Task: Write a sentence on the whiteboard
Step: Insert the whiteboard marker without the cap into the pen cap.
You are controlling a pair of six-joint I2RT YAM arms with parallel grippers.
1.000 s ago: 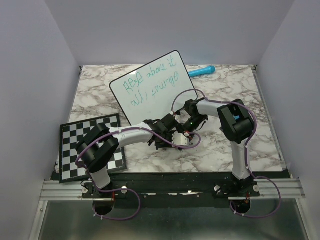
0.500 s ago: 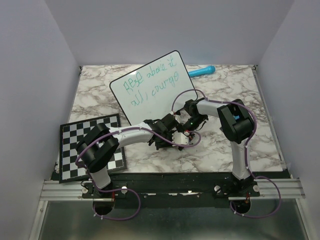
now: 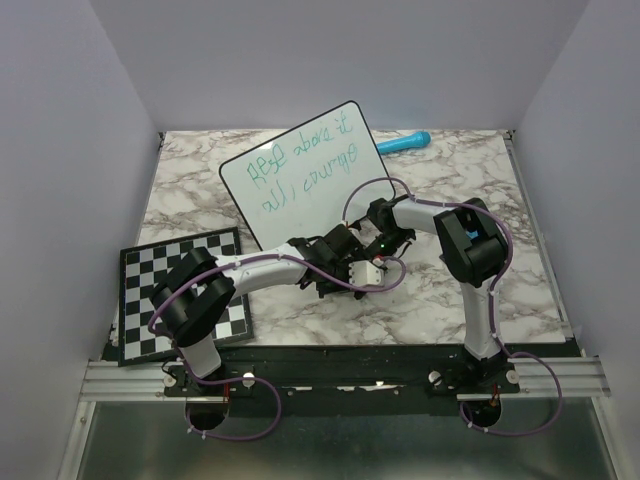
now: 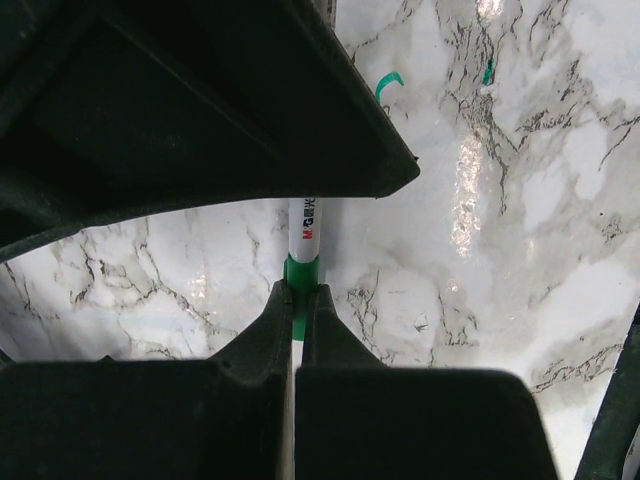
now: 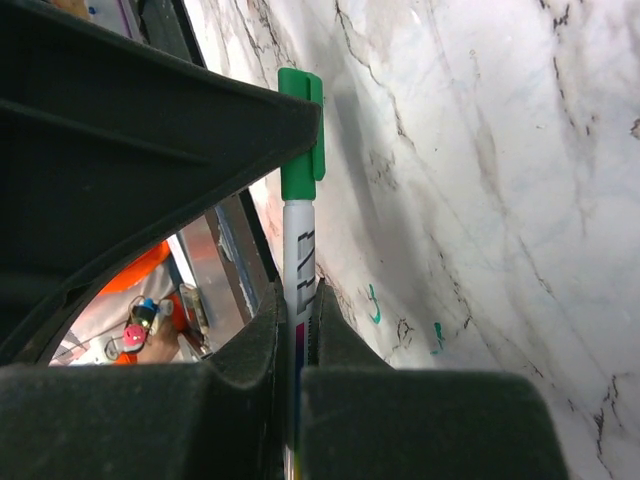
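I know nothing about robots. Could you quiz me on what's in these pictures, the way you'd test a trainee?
1. How many lines does the green sentence on the whiteboard have?
2. True or false: the checkerboard lies at the near left of the table.
3. The left gripper and the right gripper are both shut on: A the green marker, B a blue pen, C the checkerboard.
Key: 1 two; 2 true; 3 A.
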